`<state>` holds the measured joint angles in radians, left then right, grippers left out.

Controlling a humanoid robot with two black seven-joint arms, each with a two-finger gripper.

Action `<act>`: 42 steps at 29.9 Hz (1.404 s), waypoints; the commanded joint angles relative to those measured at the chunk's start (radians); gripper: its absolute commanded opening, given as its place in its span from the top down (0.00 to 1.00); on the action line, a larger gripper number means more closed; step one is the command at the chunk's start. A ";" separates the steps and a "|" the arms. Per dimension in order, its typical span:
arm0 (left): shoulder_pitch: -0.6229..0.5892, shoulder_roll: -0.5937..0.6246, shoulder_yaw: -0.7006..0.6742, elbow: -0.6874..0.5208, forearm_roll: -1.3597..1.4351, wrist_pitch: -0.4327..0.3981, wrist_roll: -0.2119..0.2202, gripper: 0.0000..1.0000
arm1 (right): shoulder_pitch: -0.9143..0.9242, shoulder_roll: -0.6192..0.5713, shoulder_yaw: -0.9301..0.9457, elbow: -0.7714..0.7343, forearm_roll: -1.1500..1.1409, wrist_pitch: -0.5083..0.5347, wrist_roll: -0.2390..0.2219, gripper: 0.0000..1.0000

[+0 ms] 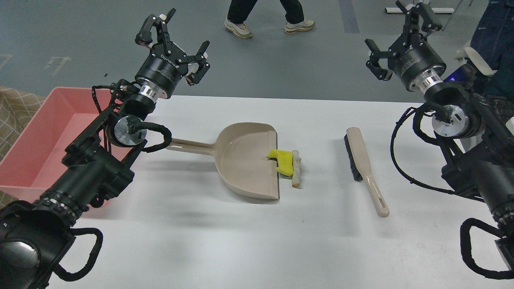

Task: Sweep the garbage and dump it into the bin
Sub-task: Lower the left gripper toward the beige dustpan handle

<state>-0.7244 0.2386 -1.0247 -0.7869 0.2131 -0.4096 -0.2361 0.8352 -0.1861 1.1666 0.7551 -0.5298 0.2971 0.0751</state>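
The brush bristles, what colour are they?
Black bristles on a beige brush, seen best in the head view.

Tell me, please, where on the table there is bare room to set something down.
The near table in front of the dustpan and brush is bare, as is the far strip behind them. A narrower bare lane runs between the off-white stick and the brush. It is crowded at the dustpan's lip, where the yellow chunk and stick lie.

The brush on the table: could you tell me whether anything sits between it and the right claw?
Nothing visible does: the brush lies alone on bare white table, with the open right claw raised beyond it.
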 commanded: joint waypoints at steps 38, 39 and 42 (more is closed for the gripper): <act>0.020 0.031 0.167 -0.084 0.104 0.051 -0.014 0.01 | -0.076 -0.049 -0.051 0.024 0.004 0.010 0.015 0.00; 0.020 0.031 0.167 -0.084 0.107 0.058 -0.014 0.01 | -0.076 -0.049 -0.051 0.024 0.002 0.010 0.015 0.00; 0.020 0.031 0.166 -0.095 0.106 0.094 -0.014 0.01 | -0.076 -0.047 -0.051 0.024 0.002 0.008 0.015 0.00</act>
<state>-0.7042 0.2702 -0.8592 -0.8738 0.3130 -0.3419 -0.2484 0.7594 -0.2343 1.1150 0.7794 -0.5263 0.3066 0.0906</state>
